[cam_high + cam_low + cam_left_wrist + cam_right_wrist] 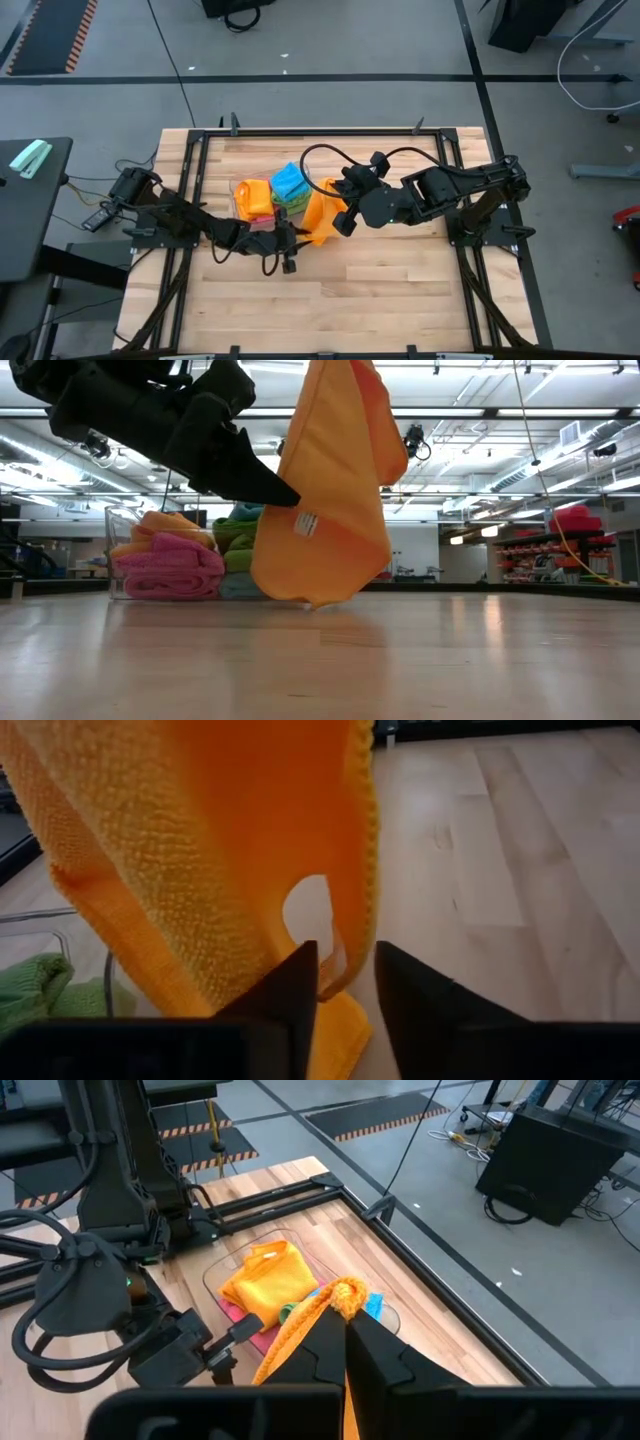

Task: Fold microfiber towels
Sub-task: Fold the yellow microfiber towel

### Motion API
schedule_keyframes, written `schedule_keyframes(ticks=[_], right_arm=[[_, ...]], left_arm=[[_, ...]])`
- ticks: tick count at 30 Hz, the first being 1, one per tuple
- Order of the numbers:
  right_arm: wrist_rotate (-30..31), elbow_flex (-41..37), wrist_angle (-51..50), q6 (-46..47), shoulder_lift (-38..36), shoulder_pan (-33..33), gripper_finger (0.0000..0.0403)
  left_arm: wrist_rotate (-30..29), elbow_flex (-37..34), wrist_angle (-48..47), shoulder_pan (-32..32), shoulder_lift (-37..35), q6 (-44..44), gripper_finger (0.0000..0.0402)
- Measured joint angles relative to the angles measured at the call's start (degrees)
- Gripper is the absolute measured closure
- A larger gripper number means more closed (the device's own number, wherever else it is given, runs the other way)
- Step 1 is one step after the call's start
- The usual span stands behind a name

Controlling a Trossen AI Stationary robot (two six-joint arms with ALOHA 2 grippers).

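An orange microfiber towel [325,490] hangs in front of a clear tub, its lowest corner [312,602] at the table top. A white tag [306,523] sits on its side edge. My right gripper [345,1315] is shut on the towel's top. My left gripper [346,965] slants downward from the table's left. It is open, and its fingers stand on either side of the towel's hanging side edge [340,960] near the tag. In the high view the left gripper [287,236] lies beside the towel [318,215]. My right gripper pinches the towel's bunched top [345,1292] between its two fingers, which slant downward from the table's right. The towel hangs below them in loose folds, slack. My left gripper has the towel's side edge between its fingers; whether they touch it, I cannot tell.
The clear plastic tub [115,525] stands at the table's far middle with pink [170,570], orange [262,1280], green [232,532] and blue [290,180] towels piled in it. Black frame rails [190,160] run along the table's sides. Bare wood lies toward the near edge.
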Motion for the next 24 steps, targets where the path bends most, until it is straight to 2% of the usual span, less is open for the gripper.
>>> schedule_keyframes(ticks=[6, 15, 19, 24], right_arm=[[-0.8, 0.0, -0.9, -0.6, 0.0, 0.0, 0.0396], [-3.7, 0.0, -11.5, 1.5, 0.0, 0.2, 0.0396], [-4.8, 0.0, -12.4, 2.6, 0.0, 0.2, 0.0396], [-5.9, 0.0, -13.0, 2.6, 0.0, 0.2, 0.0396]], left_arm=[[-0.1, 0.0, 0.5, -1.0, 0.0, 0.0, 0.0386], [0.0, 0.0, -4.9, -7.6, -6.6, -0.7, 0.0394], [-0.4, 0.0, -8.4, -8.8, -10.4, -1.7, 0.0392], [-3.8, 0.0, -13.1, -9.8, -15.5, -1.4, 0.0395]])
